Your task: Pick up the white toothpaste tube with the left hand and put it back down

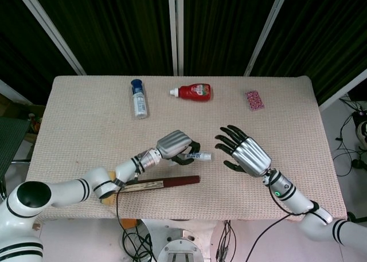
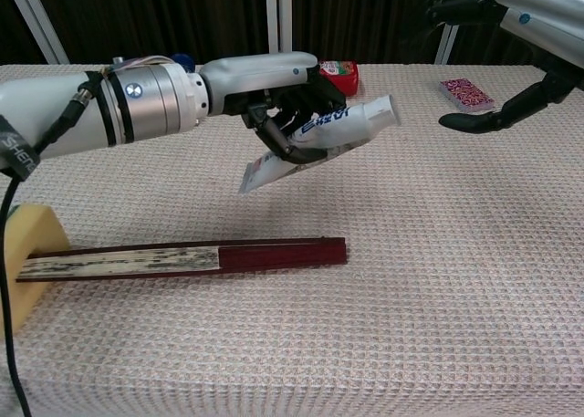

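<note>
Now left hand (image 2: pixel 274 93) fingers curl around the white plastic toothpaste tube (image 2: pixel 324 136), lifted, cap tilted up; next, pass it to the right hand.

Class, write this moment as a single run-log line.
left hand: holds toothpaste tube | tube: off table, tilted, cap end up | right hand: empty, fingers spread

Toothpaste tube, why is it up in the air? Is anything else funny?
The toothpaste tube is off the table, tilted cap-up, because the left hand holds it. The ketchup bottle and blue-capped bottle lie on their sides. The right hand hovers open nearby. Nothing looks spilled.
</note>
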`<state>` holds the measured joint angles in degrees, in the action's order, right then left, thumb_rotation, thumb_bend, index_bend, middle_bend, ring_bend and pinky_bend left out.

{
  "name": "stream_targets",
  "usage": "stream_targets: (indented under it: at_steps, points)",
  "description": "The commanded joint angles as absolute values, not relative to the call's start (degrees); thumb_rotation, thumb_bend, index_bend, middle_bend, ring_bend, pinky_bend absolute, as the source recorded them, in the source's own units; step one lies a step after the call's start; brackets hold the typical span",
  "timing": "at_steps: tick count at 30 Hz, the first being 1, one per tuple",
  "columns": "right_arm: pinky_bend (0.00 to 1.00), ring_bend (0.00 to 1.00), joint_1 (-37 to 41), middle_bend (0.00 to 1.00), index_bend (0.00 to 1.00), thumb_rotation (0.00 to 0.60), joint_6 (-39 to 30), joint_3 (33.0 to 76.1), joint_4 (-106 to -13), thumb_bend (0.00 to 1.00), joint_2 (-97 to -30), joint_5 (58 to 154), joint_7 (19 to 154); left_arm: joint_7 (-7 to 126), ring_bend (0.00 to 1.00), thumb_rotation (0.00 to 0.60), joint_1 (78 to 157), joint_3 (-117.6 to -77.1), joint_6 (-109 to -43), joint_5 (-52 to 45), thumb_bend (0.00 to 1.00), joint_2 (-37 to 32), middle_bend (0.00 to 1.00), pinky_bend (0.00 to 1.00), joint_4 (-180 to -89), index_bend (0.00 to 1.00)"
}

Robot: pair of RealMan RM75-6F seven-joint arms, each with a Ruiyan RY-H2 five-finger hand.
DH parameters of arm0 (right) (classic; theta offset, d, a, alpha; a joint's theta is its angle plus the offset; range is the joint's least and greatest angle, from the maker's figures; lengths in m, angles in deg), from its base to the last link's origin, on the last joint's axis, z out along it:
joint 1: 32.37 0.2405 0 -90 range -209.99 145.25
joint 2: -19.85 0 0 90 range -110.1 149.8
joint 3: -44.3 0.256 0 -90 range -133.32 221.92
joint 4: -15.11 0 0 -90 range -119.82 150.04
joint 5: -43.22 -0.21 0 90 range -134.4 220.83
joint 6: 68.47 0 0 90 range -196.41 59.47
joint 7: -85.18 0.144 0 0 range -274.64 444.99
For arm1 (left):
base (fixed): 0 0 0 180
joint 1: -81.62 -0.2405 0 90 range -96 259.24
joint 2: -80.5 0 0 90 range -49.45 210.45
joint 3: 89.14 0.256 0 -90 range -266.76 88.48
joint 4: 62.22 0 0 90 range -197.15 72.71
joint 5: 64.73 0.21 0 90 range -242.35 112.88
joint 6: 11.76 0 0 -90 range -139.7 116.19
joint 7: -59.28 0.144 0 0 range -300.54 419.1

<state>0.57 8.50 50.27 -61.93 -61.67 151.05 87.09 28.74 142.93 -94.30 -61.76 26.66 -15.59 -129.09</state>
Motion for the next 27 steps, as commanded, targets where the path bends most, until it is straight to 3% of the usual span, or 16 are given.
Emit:
stream_targets:
  at_steps: [1,27]
  points:
    - [0.21,0.11,1.47,0.29,0.39,0.600,8.51,49.68,-60.01,0.18,-62.96,151.84,86.72,28.26,0.73,0.600,143.26,-94.27,-61.12,26.36,0.83,-15.14,0.82,0.85,-129.52,0.73]
    - [0.24,0.15,6.49,0.30,0.46,0.600,14.60,47.86,-49.54,0.30,-69.56,154.04,88.49,23.18,0.73,0.600,144.93,-92.71,-60.39,27.36,0.83,-13.33,0.82,0.85,-130.95,0.74]
